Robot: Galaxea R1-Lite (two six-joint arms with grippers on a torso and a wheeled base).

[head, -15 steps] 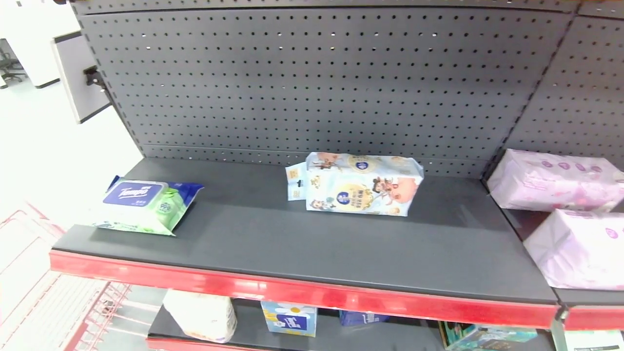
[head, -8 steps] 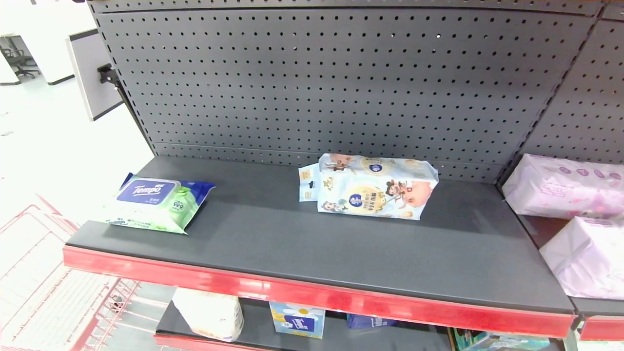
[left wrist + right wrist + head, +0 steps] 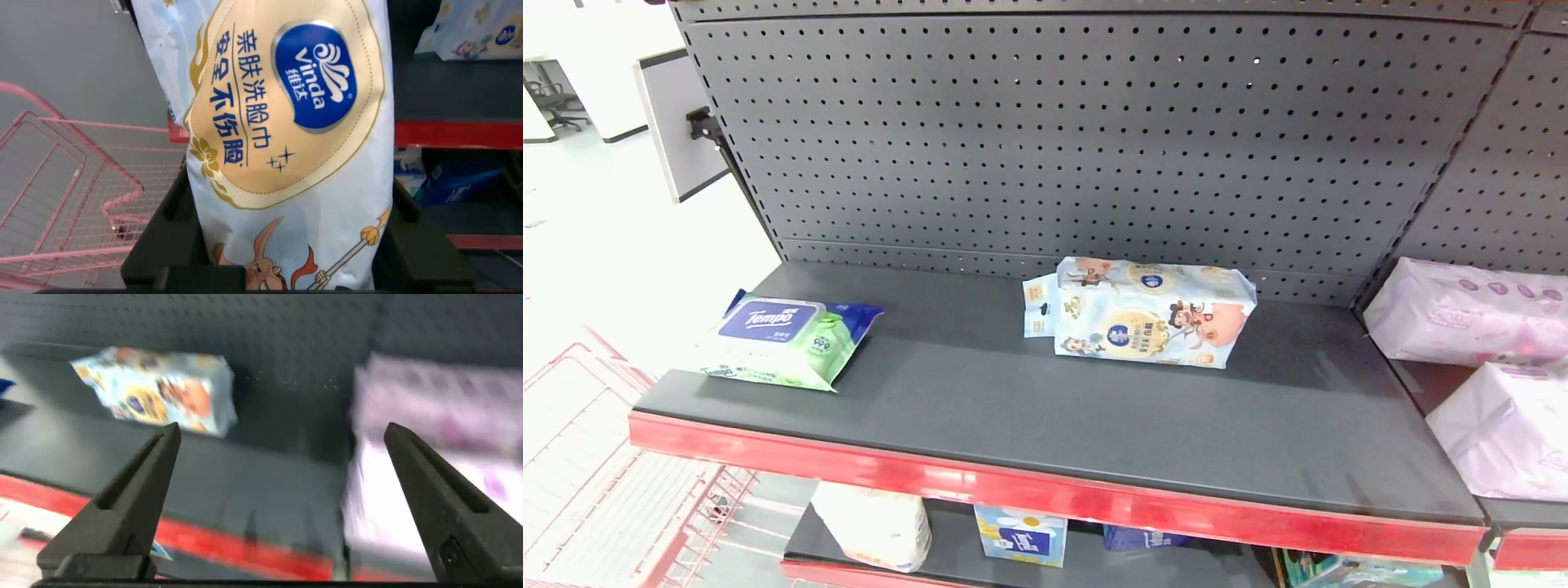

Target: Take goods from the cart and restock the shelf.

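Two tools | left tool (image 3: 286, 245) pinching tissue pack (image 3: 286, 122) near cart (image 3: 90, 125) | right tool (image 3: 282, 433) spread

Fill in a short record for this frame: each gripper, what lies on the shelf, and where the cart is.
left gripper: shut on a white pack, with the cart and shelf front behind it
right gripper: open, empty, facing the shelf
shelf: wipes pack at the left front; cartoon pack near the back, middle; wipes lying flat, cartoon pack standing on its long edge
neighbouring bay: two pink packs on the right
cart: red wire, low at the shelf's left end
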